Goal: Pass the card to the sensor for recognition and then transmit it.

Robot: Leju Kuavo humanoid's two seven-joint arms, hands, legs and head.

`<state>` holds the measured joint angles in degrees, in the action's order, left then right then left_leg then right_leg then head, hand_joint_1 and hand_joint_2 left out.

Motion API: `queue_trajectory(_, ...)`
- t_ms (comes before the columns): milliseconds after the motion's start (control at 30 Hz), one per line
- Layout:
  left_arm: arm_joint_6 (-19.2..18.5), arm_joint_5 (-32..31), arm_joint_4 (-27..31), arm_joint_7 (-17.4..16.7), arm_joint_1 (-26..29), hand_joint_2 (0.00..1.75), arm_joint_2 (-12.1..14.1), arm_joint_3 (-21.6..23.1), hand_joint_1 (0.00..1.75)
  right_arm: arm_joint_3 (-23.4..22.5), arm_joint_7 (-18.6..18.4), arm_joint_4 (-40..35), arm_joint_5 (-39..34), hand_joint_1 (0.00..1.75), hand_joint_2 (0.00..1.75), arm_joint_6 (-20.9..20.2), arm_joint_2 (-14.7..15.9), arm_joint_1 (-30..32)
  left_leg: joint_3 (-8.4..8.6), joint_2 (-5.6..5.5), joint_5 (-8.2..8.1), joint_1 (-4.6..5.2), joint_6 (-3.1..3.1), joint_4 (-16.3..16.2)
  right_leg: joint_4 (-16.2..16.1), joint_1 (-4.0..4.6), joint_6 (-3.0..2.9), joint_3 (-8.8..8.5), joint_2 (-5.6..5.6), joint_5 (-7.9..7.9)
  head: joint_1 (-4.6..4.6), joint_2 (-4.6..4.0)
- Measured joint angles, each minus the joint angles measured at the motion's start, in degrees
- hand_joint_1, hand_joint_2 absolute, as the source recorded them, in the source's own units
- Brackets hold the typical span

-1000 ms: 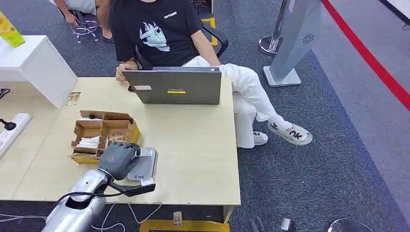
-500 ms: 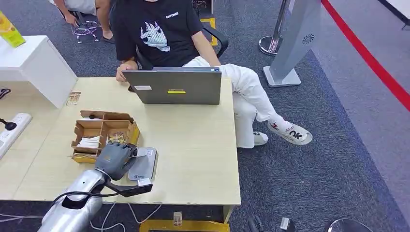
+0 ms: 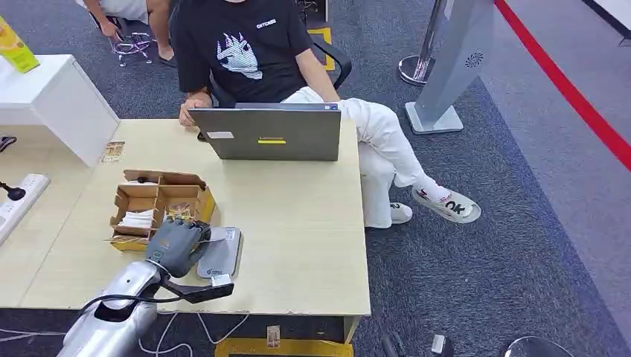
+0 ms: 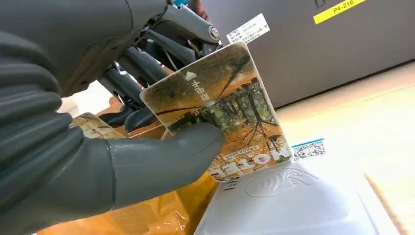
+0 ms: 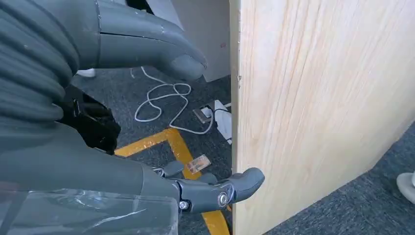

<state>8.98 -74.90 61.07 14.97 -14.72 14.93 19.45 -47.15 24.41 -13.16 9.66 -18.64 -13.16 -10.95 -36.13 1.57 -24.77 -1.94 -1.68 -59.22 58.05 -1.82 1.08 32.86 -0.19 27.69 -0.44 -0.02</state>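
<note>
Head view: your left hand (image 3: 177, 245) sits over the near left part of the wooden table (image 3: 298, 223), above the grey card reader (image 3: 221, 253), which lies flat just beside the yellow-sided cardboard organiser box (image 3: 158, 204). The hand covers the reader's left edge. A closed-back grey laptop (image 3: 266, 134) stands at the far edge, with a seated person in a black T-shirt (image 3: 242, 48) behind it.

Left wrist view: your left hand (image 4: 98, 122) pinches the card (image 4: 220, 110), thumb pressed on its printed face, darker fingers (image 4: 132, 88) behind it. The card carries an autumn-tree picture and is tilted, its lower edge just above the reader's white face (image 4: 288, 200) with the contactless symbol; you cannot tell whether the two are touching. A QR sticker (image 4: 309, 148) lies on the reader beyond the card.

Right wrist view: your right hand (image 5: 147, 122) hangs beside the table's near edge (image 5: 313, 107), holding nothing, thumb and fingers apart. White cables (image 5: 166, 100) and yellow floor tape (image 5: 181, 152) lie on the carpet below.
</note>
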Motion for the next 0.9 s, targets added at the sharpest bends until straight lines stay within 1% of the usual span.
queue_trajectory(33,1.9,-0.6,0.2,-1.6,-0.2,1.75,0.0,0.0,1.75,0.0,0.0,0.0,0.0,0.0,1.75,0.1,0.0,0.0,0.04,0.0,0.07,0.0,0.04,0.0,0.0,0.0,-0.01,0.03,0.0,-0.01,0.0,0.0)
queue_trajectory(67,4.5,0.1,1.9,-3.1,-0.5,1.75,0.5,-0.5,1.75,0.0,-0.1,0.0,0.1,0.0,1.75,0.2,0.0,0.0,-0.03,0.02,0.08,-0.05,0.04,-0.1,0.0,0.02,-0.01,0.16,0.02,-0.03,-0.02,-0.02)
queue_trajectory(133,12.3,2.2,6.2,-3.2,-3.5,1.75,1.5,-3.1,1.75,0.1,0.0,0.0,0.1,0.0,1.75,0.5,0.0,0.1,-0.38,-0.04,0.21,-0.17,-0.01,-0.1,0.0,0.16,0.02,0.32,-0.04,-0.15,0.11,0.0)
queue_trajectory(167,13.6,2.3,7.4,-2.9,-5.6,1.75,1.9,-4.4,1.75,0.2,0.0,0.0,0.1,0.0,1.75,0.5,0.0,0.1,-0.37,-0.1,0.22,-0.16,0.0,0.0,0.0,0.16,0.02,0.26,-0.11,-0.15,0.09,0.0)
queue_trajectory(233,13.5,1.8,10.2,-2.0,-7.9,1.75,2.2,-7.8,1.75,0.5,0.0,0.0,0.0,0.0,1.75,0.5,-0.1,0.1,-0.24,-0.11,0.22,-0.13,0.0,0.0,0.0,0.13,0.02,0.17,-0.12,-0.15,0.0,0.0)
queue_trajectory(367,14.3,0.9,12.5,-0.8,-8.2,1.75,2.1,-10.2,1.75,0.8,0.0,0.0,-0.1,0.0,1.75,0.4,-0.1,0.1,-0.26,-0.11,0.22,-0.13,0.0,0.0,0.0,0.13,0.02,0.2,-0.1,-0.14,0.0,0.0)
queue_trajectory(567,14.5,0.9,13.6,-0.7,-8.2,1.75,2.1,-11.8,1.75,1.2,0.0,0.0,-0.2,0.0,1.75,0.4,-0.1,0.1,-0.27,-0.11,0.21,-0.1,0.01,0.0,0.0,0.1,0.03,0.21,-0.11,-0.13,0.0,0.0)
queue_trajectory(900,14.5,0.9,13.6,-0.5,-8.1,1.75,1.6,-11.9,1.75,1.3,0.0,0.0,-0.4,0.0,1.75,0.3,-0.1,0.1,-0.27,-0.11,0.22,-0.1,0.01,0.0,0.0,0.1,0.03,0.21,-0.1,-0.13,0.0,0.0)
